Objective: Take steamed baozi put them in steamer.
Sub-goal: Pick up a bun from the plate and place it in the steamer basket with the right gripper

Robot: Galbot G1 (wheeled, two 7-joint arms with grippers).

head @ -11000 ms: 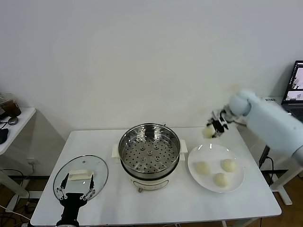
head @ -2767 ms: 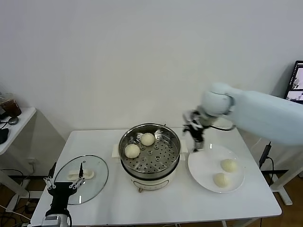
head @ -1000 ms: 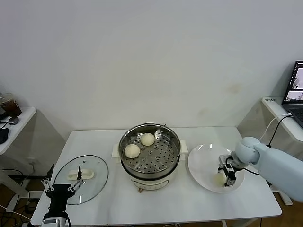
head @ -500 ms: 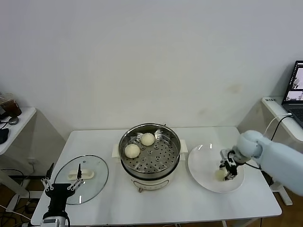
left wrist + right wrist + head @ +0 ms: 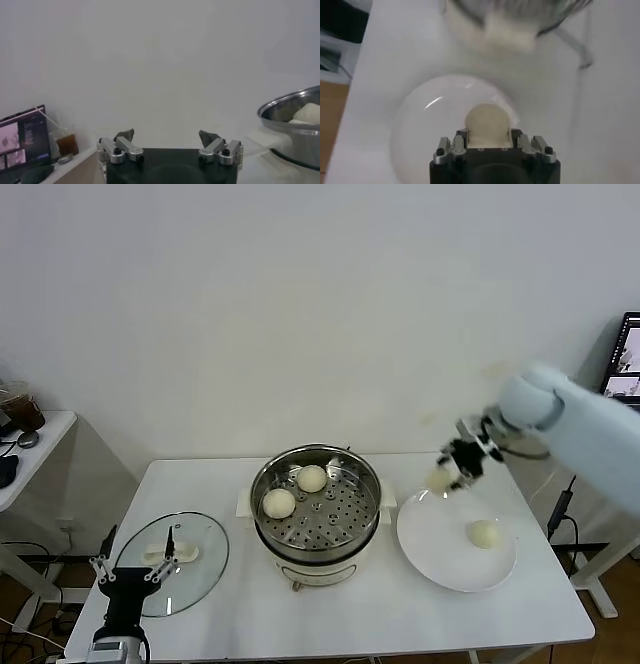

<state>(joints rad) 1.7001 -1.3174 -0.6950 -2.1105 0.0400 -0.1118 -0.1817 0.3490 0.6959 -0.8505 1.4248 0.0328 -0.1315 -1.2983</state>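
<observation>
A baozi [image 5: 440, 477] hangs pinched in the right gripper [image 5: 452, 467] above the plate [image 5: 440, 556], short of the steamer [image 5: 316, 502]; a loose pinch could drop it. One baozi [image 5: 485, 533] waits. The left gripper [image 5: 133, 571], fingers spread, idles by the lid [image 5: 200, 539].

The white counter [image 5: 330, 614] carries three things side by side: a round glass lid [image 5: 172, 562] with a white handle toward its left end, the steamer [image 5: 316, 516] on its cream base at the middle, and a flat white plate [image 5: 440, 549] just right of it.
</observation>
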